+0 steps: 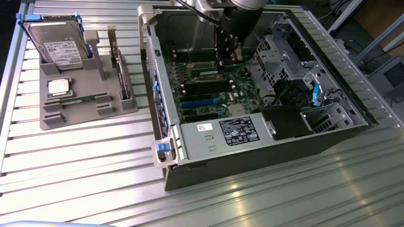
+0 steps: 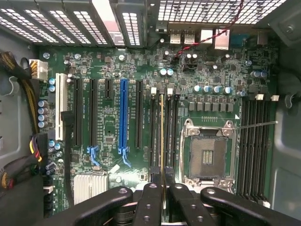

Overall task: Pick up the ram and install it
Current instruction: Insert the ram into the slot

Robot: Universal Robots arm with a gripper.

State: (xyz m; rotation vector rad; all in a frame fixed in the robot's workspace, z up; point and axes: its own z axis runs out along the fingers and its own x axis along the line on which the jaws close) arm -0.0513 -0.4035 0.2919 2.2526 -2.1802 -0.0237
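Your tool is gripping the ram edge-on between its fingers, holding it upright over the motherboard slots beside the empty socket. You're working inside the open case, with the parts tray sitting beside it on the bench

The arm enters from the exterior view's 12 o'clock edge and reaches straight down, wrist vertical. The gripper points downward, its black fingers drawn close together, pinching the ram edge-on between their tips, with the linkage bars splayed to either side.
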